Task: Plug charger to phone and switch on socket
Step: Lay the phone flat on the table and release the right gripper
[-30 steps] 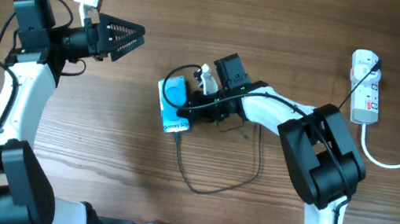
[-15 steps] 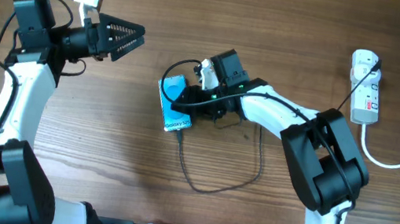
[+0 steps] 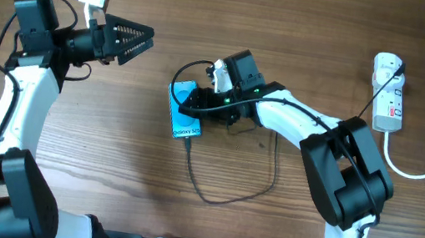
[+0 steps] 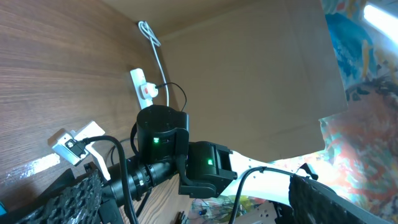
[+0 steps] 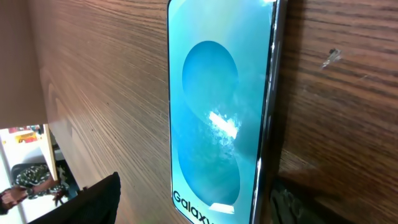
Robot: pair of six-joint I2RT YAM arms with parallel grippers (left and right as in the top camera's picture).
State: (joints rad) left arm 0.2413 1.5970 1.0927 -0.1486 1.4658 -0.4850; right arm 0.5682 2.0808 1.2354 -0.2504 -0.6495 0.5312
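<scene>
One phone (image 3: 183,114), long axis fore-aft, Galaxy end nearward

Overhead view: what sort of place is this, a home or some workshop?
Most likely a robotics lab bench: a left arm and a right arm stand at a wooden table, with a phone, charger and socket laid out.
</scene>
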